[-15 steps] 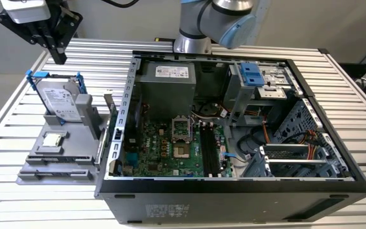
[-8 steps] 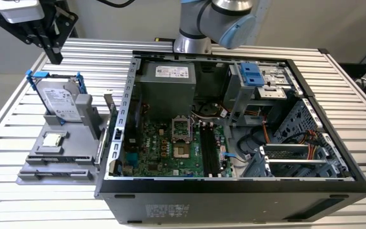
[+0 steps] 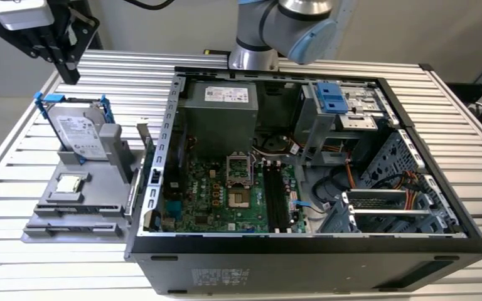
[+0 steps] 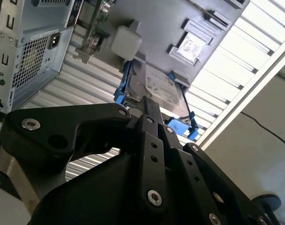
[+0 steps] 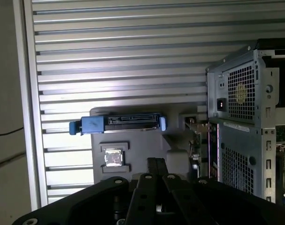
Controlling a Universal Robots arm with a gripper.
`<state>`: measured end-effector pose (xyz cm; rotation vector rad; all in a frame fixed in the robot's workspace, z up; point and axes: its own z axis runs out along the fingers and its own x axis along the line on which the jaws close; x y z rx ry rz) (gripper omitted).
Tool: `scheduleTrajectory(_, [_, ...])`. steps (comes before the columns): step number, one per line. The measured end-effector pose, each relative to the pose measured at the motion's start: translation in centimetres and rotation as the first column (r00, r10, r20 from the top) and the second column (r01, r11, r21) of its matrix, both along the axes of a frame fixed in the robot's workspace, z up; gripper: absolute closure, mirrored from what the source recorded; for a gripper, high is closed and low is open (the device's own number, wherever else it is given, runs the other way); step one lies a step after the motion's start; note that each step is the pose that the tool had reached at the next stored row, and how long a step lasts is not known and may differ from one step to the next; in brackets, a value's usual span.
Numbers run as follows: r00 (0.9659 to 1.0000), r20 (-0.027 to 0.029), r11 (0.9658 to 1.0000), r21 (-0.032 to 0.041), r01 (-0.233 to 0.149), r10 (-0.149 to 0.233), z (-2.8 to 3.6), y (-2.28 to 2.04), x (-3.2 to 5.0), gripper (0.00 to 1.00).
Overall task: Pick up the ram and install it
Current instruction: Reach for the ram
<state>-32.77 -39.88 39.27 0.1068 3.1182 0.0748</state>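
My gripper hangs high above the table's far left corner in the exterior view, fingers together and holding nothing. In both wrist views the black fingers point down toward the grey parts holder. The ram is a thin board standing on edge in a long low slot at the holder's front. It also shows as a thin stick. The gripper is well apart from the ram. Long black memory slots lie on the motherboard inside the open case.
A silver hard drive in a blue bracket stands upright on the holder, closest below the gripper. A small square silver processor chip lies in front of it. The arm's base stands behind the case. Ribbed metal tabletop surrounds everything.
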Motion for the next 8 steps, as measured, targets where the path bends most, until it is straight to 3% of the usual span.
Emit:
scheduleTrajectory(4, [1.0, 0.0, 1.0, 0.0, 0.0, 0.0, 0.0, 0.0, -0.52, 1.0])
scheduleTrajectory(8, [1.0, -0.0001, 1.0, 0.0, 0.0, 0.0, -0.02, -0.33, -0.53, 1.0])
